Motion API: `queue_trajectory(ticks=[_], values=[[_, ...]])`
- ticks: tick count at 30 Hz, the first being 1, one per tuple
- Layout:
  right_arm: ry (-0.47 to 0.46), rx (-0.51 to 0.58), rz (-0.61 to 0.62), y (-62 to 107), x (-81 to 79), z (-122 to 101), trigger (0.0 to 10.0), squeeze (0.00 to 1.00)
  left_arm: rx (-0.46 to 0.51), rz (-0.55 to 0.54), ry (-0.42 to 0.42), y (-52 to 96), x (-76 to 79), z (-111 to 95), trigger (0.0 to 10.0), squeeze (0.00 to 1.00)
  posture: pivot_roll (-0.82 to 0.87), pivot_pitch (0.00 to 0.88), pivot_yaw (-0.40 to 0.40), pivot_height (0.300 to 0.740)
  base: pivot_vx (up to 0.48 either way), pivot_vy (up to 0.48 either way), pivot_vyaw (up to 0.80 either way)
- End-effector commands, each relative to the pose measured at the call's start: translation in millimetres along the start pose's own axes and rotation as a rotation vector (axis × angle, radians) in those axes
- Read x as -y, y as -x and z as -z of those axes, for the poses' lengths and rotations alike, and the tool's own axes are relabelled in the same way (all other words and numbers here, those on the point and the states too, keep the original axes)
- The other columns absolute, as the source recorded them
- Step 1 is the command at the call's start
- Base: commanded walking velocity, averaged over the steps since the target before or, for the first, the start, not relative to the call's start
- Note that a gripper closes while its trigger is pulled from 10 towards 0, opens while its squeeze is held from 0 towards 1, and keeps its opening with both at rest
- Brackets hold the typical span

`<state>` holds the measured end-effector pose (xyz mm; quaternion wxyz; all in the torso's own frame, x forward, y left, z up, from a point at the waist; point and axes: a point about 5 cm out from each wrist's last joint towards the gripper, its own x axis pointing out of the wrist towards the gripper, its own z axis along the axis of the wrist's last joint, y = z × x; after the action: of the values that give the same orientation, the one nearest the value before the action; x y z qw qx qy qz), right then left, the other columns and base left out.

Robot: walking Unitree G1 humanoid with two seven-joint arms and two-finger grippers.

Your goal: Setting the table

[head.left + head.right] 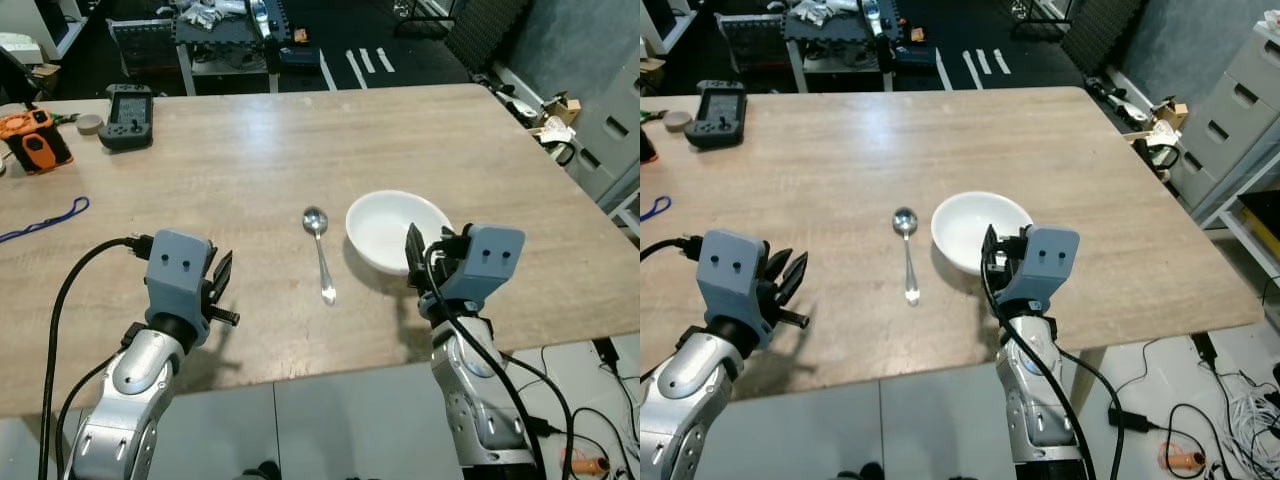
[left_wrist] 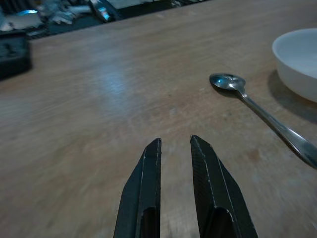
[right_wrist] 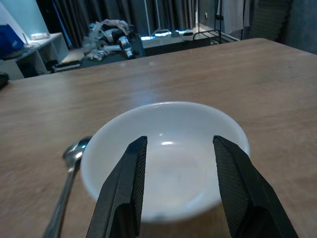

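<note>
from the left eye view, your white bowl [image 1: 398, 230] sits on the wooden table [image 1: 300, 140] right of centre, near the front edge, with the metal spoon [image 1: 319, 250] just beside it on the left, apart from it. the spoon's long axis runs near to far, its scoop at the far end and its handle toward you. your right gripper [image 1: 418, 262] sits at the bowl's near rim; your left gripper [image 1: 222, 283] hovers well left of the spoon.

in the left wrist view, your left fingers [image 2: 148, 188] stand narrow, holding nothing. the spoon looks light, stiff and slick, lying flat; i'd pinch it mid-handle.

in the right wrist view, your right fingers [image 3: 126, 191] are spread wide, empty, framing the bowl. it looks rigid, glazed and breakable, so take its rim wall.
</note>
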<state>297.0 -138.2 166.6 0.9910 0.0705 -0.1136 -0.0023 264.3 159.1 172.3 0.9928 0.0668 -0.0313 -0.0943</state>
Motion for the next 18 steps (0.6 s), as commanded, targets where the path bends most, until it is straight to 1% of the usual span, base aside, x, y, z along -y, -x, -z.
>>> queue_trajectory(ticks=[1, 18], values=[[0.009, -0.009, 0.006, 2.4, 2.2, 3.5, 10.0, 0.00, -0.016, -0.008, 0.002, 1.7, -0.2, 4.7, 10.0, 0.00, 0.05, 0.051, 0.052, 0.740, -0.356, 0.000, 0.00], [0.018, -0.016, 0.011, 3.5, 3.6, 5.6, 10.0, 0.00, -0.016, -0.009, 0.006, 1.2, -0.2, 5.0, 10.0, 0.00, 0.04, 0.059, 0.053, 0.740, -0.321, 0.000, 0.00]])
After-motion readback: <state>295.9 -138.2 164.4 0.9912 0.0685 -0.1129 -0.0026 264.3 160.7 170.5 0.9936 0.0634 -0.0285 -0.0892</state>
